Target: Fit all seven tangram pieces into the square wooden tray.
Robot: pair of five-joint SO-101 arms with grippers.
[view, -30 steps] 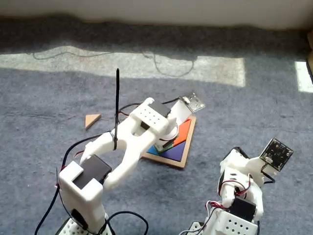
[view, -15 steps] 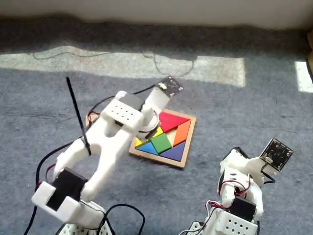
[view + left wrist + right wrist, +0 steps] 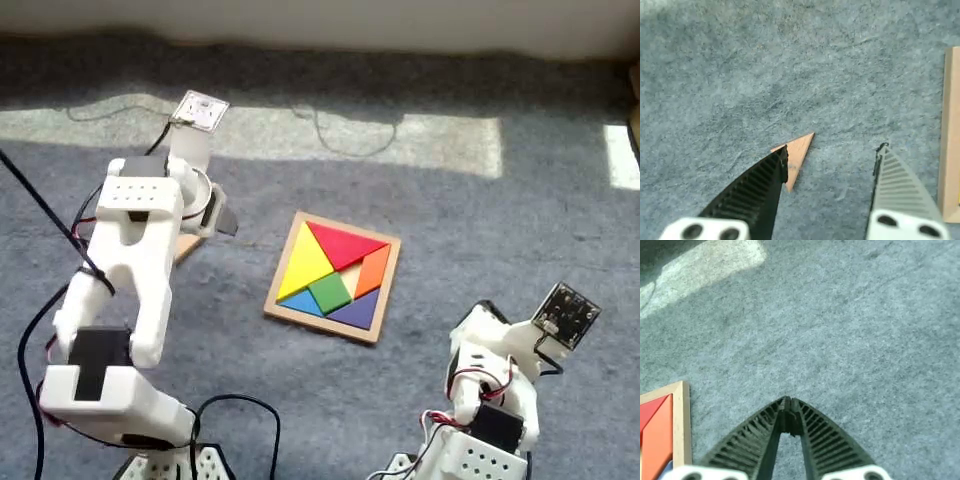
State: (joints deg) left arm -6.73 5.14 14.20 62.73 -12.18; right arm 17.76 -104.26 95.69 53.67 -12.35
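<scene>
The square wooden tray (image 3: 320, 326) lies mid-carpet with red, yellow, green, orange, blue and purple pieces in it; a small bare patch (image 3: 350, 272) shows near its centre. A plain wooden triangle (image 3: 796, 151) lies on the carpet to the left of the tray, partly behind the left arm in the high view (image 3: 189, 247). My left gripper (image 3: 832, 152) hangs open just above it, the black fingertip (image 3: 782, 156) over the triangle's edge and the pale finger toward the tray. My right gripper (image 3: 788, 413) is shut on nothing above bare carpet, to the right of the tray's rim (image 3: 684, 420).
A thin cable (image 3: 330, 140) trails across the sunlit strip of carpet at the back. The right arm's base (image 3: 495, 400) stands at the front right. Open carpet lies between the tray and the right arm.
The left arm has swung from over the tray to the left and now hangs above the loose triangle, uncovering the tray. The right arm has kept still.
</scene>
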